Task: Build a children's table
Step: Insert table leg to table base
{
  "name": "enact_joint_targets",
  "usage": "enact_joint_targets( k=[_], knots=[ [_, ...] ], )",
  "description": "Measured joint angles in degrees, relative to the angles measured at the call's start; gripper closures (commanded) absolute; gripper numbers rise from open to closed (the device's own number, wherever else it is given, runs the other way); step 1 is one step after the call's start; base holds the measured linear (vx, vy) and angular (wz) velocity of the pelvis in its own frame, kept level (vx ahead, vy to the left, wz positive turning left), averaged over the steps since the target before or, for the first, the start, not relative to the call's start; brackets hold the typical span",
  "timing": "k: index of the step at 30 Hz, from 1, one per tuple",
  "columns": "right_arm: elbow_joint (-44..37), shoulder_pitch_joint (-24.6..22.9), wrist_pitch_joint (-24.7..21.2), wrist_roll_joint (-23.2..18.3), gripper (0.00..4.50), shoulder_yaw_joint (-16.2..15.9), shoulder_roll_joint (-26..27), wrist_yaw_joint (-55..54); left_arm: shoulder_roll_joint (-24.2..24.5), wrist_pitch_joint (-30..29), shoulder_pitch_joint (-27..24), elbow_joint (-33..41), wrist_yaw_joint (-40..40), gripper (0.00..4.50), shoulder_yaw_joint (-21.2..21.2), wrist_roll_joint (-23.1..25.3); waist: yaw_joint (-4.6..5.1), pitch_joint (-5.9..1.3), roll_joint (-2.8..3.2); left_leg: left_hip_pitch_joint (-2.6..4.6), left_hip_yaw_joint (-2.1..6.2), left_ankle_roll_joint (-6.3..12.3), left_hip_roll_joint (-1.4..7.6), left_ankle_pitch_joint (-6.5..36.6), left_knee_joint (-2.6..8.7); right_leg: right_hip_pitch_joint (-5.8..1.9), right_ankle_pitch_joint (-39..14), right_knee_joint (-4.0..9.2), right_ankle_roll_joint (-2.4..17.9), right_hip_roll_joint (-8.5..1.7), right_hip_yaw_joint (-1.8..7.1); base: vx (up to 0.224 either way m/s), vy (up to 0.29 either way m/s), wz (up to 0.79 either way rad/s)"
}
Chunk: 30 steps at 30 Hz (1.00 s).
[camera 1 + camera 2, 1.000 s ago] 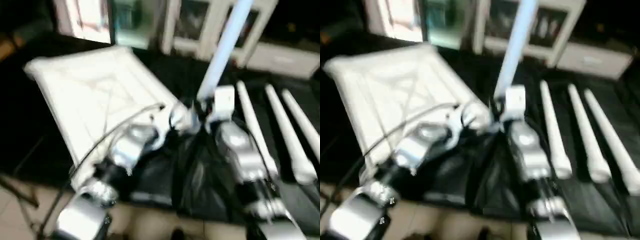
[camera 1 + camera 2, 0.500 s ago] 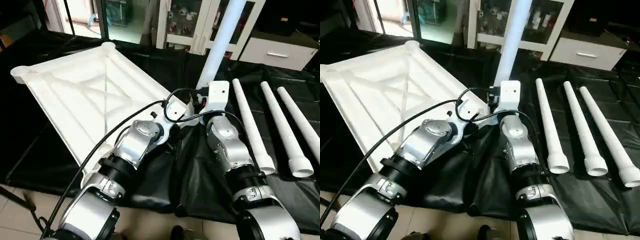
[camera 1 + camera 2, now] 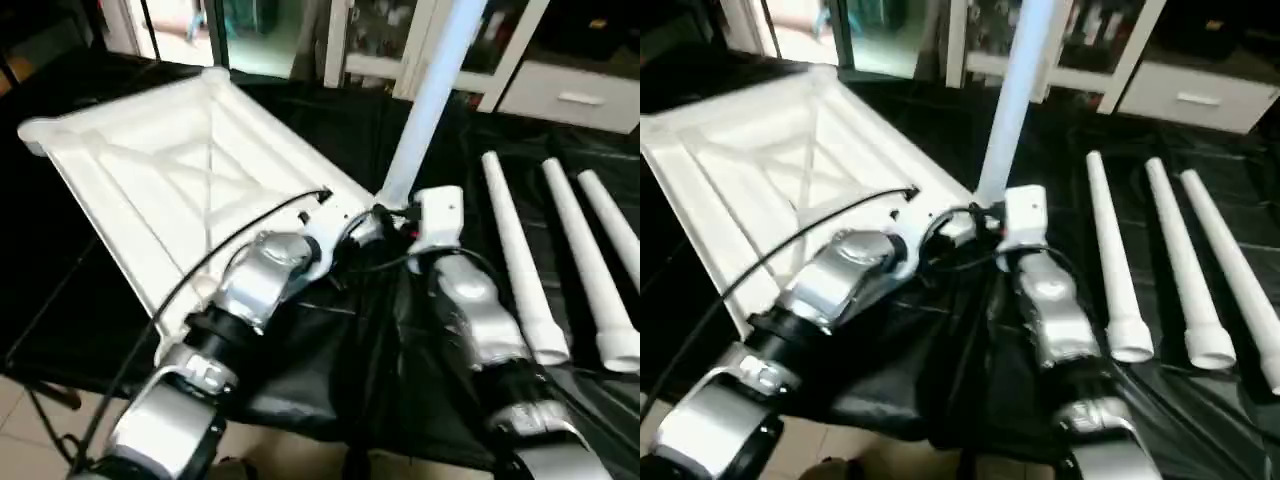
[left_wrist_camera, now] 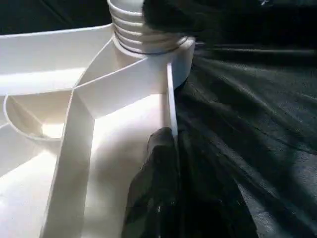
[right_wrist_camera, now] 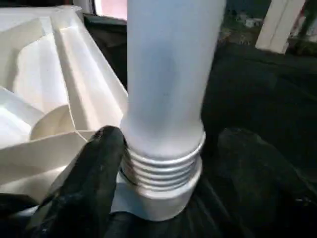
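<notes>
The children's table top lies upside down on the black sheet, its X-ribs facing up. One white leg stands upright in the near right corner socket, with its threaded end seated there. My right gripper is open around that threaded base. One finger touches the threads and the other stands apart. My left gripper is shut on the top's rim just beside the socket. Three loose legs lie side by side to the right.
White cabinets with glass doors and a white drawer unit stand behind the work table. The black sheet hangs crumpled over the near edge under my forearms. Tiled floor shows at lower left.
The head camera has shifted and tilted. My right gripper's fingers have spread wider around the upright leg. The left gripper stays clamped on the rim, and the leg still stands in the socket.
</notes>
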<state>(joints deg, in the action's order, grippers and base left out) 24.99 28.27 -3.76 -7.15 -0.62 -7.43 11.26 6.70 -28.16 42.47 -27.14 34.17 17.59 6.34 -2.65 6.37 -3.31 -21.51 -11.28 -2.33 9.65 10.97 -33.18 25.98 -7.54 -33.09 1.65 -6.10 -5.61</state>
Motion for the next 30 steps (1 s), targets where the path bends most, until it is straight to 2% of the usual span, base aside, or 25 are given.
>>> enact_joint_targets(
  k=[3,8,9,12,15,21,25,27,30],
  knots=[
    [-10.1,-4.6,-4.5,-5.8,0.8,1.4,-5.5,8.0,4.1,2.3,-3.2,4.2,5.1,4.5,0.8,-0.7,-0.44,-0.02,0.03,0.09,-0.07,0.12,0.14,0.1,-0.02,-0.01,-0.1,-0.07,0.0,0.11,-0.02,0.0,0.0,0.0],
    [-20.0,-10.0,-9.6,-12.2,0.8,3.4,-15.5,20.7,10.1,6.9,-7.8,8.7,13.0,4.5,1.3,-2.4,-0.64,-0.17,0.29,0.4,-0.08,0.07,0.35,0.1,-0.31,-0.34,-0.1,-0.14,0.0,0.32,0.06,0.0,0.0,0.0],
    [-21.5,-11.9,-10.8,-13.9,0.5,3.6,-18.0,24.6,11.5,7.7,-9.0,10.0,15.3,4.5,1.4,-2.9,-0.79,-0.19,0.33,0.53,-0.06,0.06,0.38,0.1,-0.33,-0.57,-0.2,-0.12,-0.2,0.36,0.06,0.0,0.0,0.0],
    [-22.9,-14.9,-12.4,-16.8,0.38,3.5,-21.5,32.4,12.9,8.5,-10.6,11.3,18.9,4.5,1.6,-3.9,-0.89,-0.24,0.43,0.93,-0.04,-0.29,0.42,0.2,-0.38,-1.02,-0.3,-0.04,-0.2,0.45,0.14,0.0,0.0,0.0],
    [-25.1,-17.6,-14.7,-19.3,0.1,2.1,-25.5,40.2,13.8,8.7,-11.8,13.1,21.5,4.5,2.4,-4.6,-1.08,-0.3,0.52,0.91,-0.05,-0.32,0.41,0.2,-0.51,-1.15,-0.3,-0.03,-0.2,0.44,0.21,0.0,0.0,0.0],
    [-24.8,-16.8,-14.8,-18.7,0.1,-1.2,-27.0,44.3,15.1,9.0,-12.8,14.2,25.3,4.5,2.7,-5.7,-1.45,-0.36,0.53,0.84,-0.05,-0.35,0.41,0.2,-0.7,-1.16,-0.3,-0.08,-0.2,0.44,0.26,0.0,0.0,0.0],
    [-21.8,-13.1,-12.7,-15.2,0.1,-3.0,-24.8,43.9,15.4,9.1,-13.1,14.9,26.8,4.5,3.2,-6.0,-1.86,-0.39,0.49,0.78,-0.04,-0.52,0.42,0.1,-0.74,-1.14,-0.2,-0.16,-0.1,0.44,0.29,0.0,0.0,0.0],
    [-20.4,-11.7,-12.1,-14.8,0.1,-3.9,-24.2,44.2,15.4,9.3,-13.1,15.2,27.5,4.5,3.7,-6.1,-2.33,-0.4,0.48,0.74,-0.03,-0.46,0.42,0.0,-0.76,-1.14,-0.1,-0.21,-0.1,0.44,0.29,0.0,0.0,0.0],
    [-17.9,-9.7,-10.9,-14.3,0.1,-4.6,-22.9,44.3,15.4,9.3,-13.1,15.4,28.1,4.5,3.8,-6.1,-2.54,-0.41,0.47,0.66,-0.02,-0.25,0.42,-0.1,-0.89,-1.06,0.0,-0.43,0.1,0.43,0.32,0.0,0.0,0.0]
  ],
)
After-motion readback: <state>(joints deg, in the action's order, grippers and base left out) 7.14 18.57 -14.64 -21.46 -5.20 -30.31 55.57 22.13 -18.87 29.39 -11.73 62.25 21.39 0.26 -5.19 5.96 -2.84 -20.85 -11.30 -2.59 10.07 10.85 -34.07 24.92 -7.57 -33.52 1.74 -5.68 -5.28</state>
